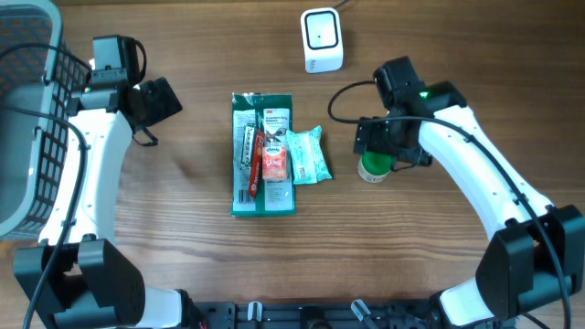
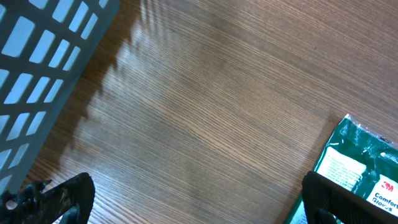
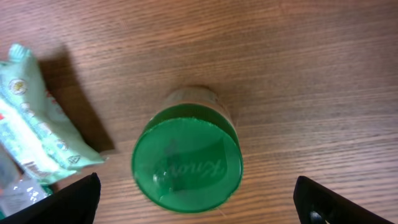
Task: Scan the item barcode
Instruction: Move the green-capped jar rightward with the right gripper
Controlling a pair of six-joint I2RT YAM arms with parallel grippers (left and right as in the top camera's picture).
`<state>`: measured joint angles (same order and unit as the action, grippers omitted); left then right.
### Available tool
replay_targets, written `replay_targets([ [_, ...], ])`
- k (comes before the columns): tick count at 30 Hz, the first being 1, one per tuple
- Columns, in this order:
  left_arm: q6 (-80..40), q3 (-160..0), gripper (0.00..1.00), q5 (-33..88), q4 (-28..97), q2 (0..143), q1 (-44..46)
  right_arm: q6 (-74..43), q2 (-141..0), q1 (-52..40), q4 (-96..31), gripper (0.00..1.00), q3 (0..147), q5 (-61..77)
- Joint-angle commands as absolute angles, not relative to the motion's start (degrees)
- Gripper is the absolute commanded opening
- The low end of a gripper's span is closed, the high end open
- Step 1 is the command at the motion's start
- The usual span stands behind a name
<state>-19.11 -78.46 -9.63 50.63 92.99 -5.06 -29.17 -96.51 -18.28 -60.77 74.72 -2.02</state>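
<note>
Green-lidded round jar (image 3: 186, 163) stands upright on the wooden table (image 3: 311, 68), long axis vertical, lid facing up, near a pale green packet (image 3: 31, 127). My right tool (image 3: 199, 204) hangs over it, jaws spread wide, holding nothing.

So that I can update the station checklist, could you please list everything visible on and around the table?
barcode scanner: one, white, far side of the table, centre
basket: one, grey, left edge
glove pack: one, green, table centre, lying flat
snack packet: one, red-orange, on top of the glove pack
narrow packet: one, dark, on the glove pack's left side
soft pack: one, mint green, at the glove pack's right edge
Knorr jar: one, green lid, upright, right of the soft pack
table: one, brown wood
left gripper: one, black, open, over bare wood beside the basket
right gripper: one, black, open, above the Knorr jar
</note>
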Motion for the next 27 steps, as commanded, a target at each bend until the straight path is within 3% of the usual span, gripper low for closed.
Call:
replay_targets([
  [1, -18.22, -79.09, 1.0, -10.13, 50.63, 92.58, -5.43, -30.63, -97.21, -18.41, -56.9, 1.0, 70.24, -1.02],
  [7, -18.22, -79.09, 1.0, -10.15, 50.63, 92.58, -5.43, -31.9, -97.21, -18.41, -51.37, 0.98, 64.88, 2.0],
  [13, -18.22, -79.09, 1.0, -10.15, 50.63, 92.58, -5.43, -31.75, -97.21, -18.41, -49.76, 0.81, 63.51, 1.04],
  [20, -18.22, -79.09, 1.0, -10.15, 50.63, 92.58, -5.43, -31.11, -97.21, -18.41, -48.14, 0.77, 63.51, -0.4],
  [27, -18.22, -79.09, 1.0, -10.15, 50.63, 92.58, -5.43, -17.85, -97.21, -18.41, -47.09, 0.63, 63.51, -0.4],
])
